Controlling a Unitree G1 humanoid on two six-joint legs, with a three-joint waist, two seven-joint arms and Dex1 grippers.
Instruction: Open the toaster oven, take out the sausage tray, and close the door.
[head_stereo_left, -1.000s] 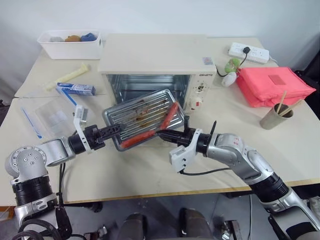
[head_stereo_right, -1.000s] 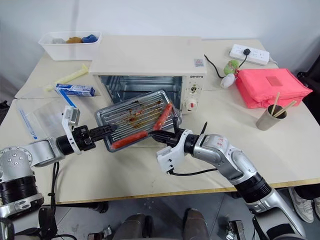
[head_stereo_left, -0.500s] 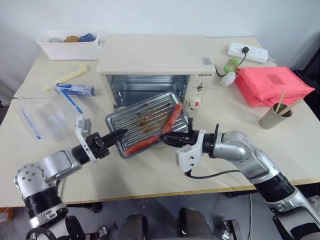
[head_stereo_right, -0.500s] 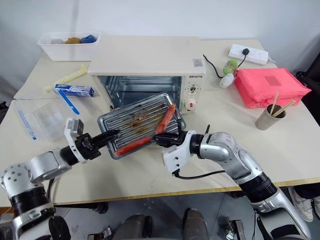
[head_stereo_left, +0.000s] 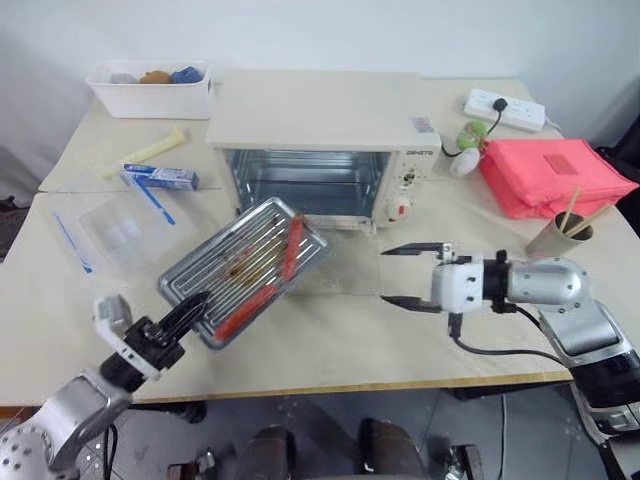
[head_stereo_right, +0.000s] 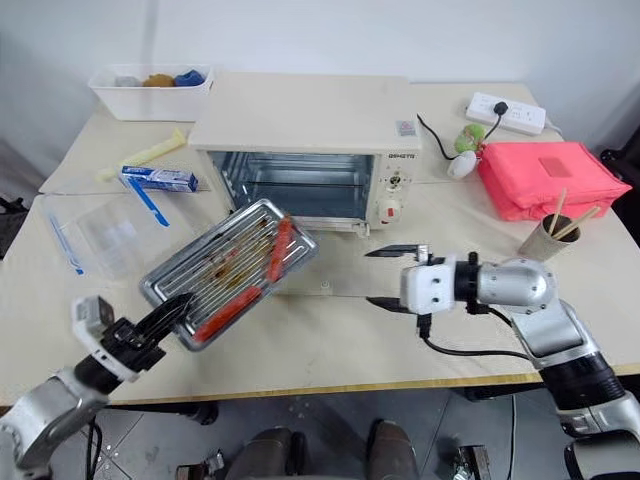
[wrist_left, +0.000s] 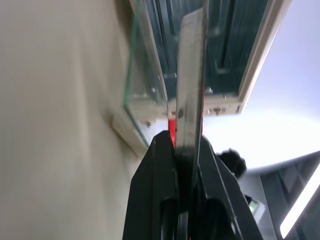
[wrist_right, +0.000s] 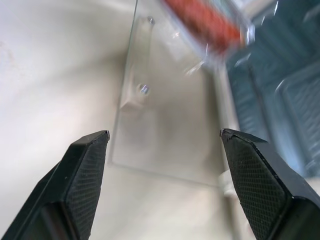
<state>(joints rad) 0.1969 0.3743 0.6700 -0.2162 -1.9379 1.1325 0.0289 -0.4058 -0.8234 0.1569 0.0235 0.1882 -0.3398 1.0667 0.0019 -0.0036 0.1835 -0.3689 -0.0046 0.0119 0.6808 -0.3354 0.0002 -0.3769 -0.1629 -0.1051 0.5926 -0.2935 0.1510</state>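
Two black fingers of the left gripper (head_stereo_left: 190, 305) are pinched tight on the near-left rim of the sausage tray (head_stereo_left: 245, 268), which hangs tilted in the air with its far corner highest and two red-orange sausages (head_stereo_left: 292, 246) lying on its rack. At about three o'clock from the tray, the right gripper (head_stereo_left: 413, 275) stands with its jaws spread wide and nothing between them, at the right side edge of the door (head_stereo_left: 345, 270), which lies folded flat on the table (head_stereo_left: 330, 340). The open glass door lies between the tray's right edge and the right gripper, and bare tabletop runs along the table's near edge at six o'clock. A second ago only the right gripper held the tray just before the oven mouth; since then the right one has let go and drawn off to the right, and the left has carried the tray back and to the left, clear of the opening. The toaster oven (head_stereo_left: 320, 110) sits at twelve o'clock, its cavity gaping. On the pale table, a clear plastic container (head_stereo_left: 125, 228) lies at ten o'clock beside the tray, a white bin (head_stereo_left: 150, 90) at eleven, a pink bag (head_stereo_left: 555, 175) and a cup of sticks (head_stereo_left: 562, 232) at two, and a power strip (head_stereo_left: 505, 106) beyond, before a white wall.
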